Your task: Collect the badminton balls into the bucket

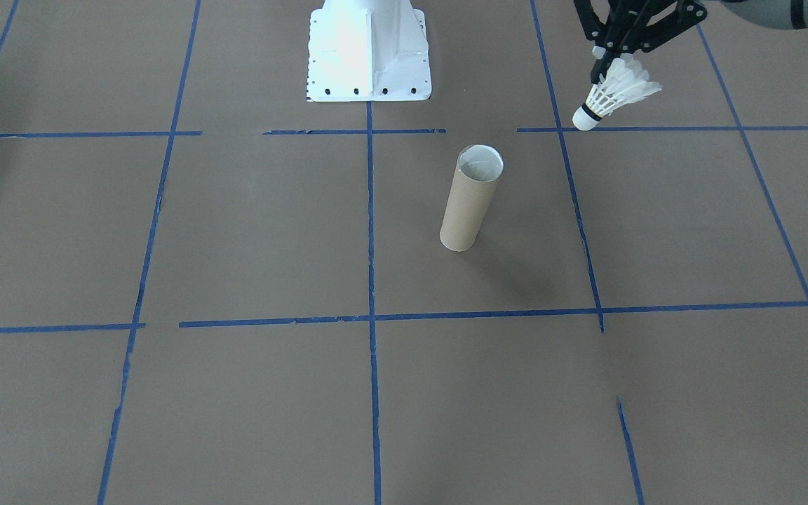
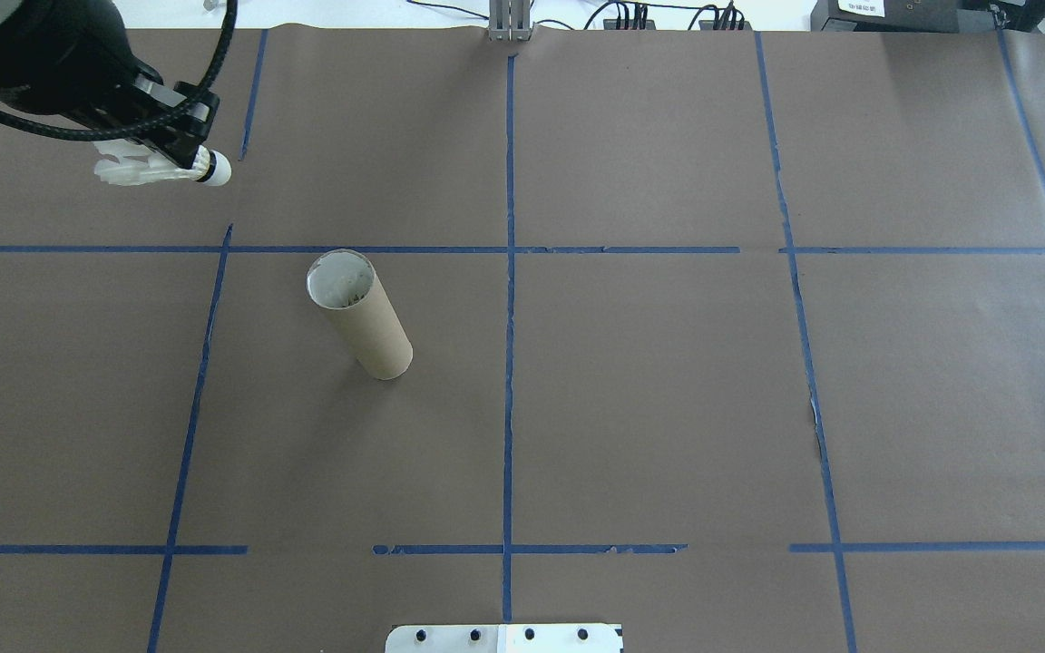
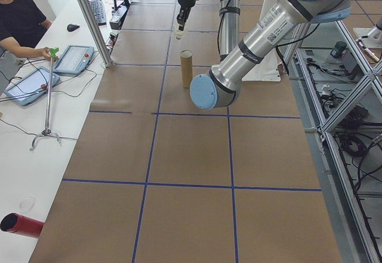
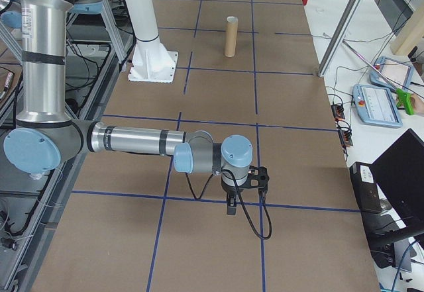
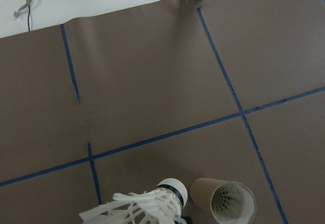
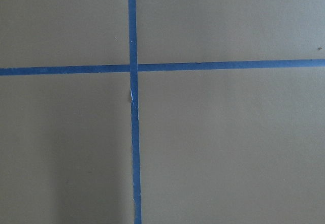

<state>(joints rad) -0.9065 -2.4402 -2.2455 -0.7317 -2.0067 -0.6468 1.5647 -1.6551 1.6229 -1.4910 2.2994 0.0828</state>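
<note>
My left gripper (image 1: 607, 66) is shut on the feather skirt of the white shuttlecock (image 1: 614, 95), holding it off the table with its cork tip tilted down and away from the arm. In the overhead view this gripper (image 2: 185, 156) and the shuttlecock (image 2: 160, 170) are at the far left, beyond and left of the bucket (image 2: 359, 313). The bucket (image 1: 470, 207), a tan cardboard tube, stands upright with its open top up. The left wrist view has the shuttlecock (image 5: 147, 206) just left of the bucket's mouth (image 5: 223, 203). My right gripper (image 4: 232, 202) hangs low over the paper far from both; I cannot tell its state.
The table is covered in brown paper with a blue tape grid. The white robot base (image 1: 369, 52) stands at the robot's edge. A person (image 3: 18, 18) sits at the side bench with tablets (image 3: 74, 57) and a red cylinder (image 3: 21, 224).
</note>
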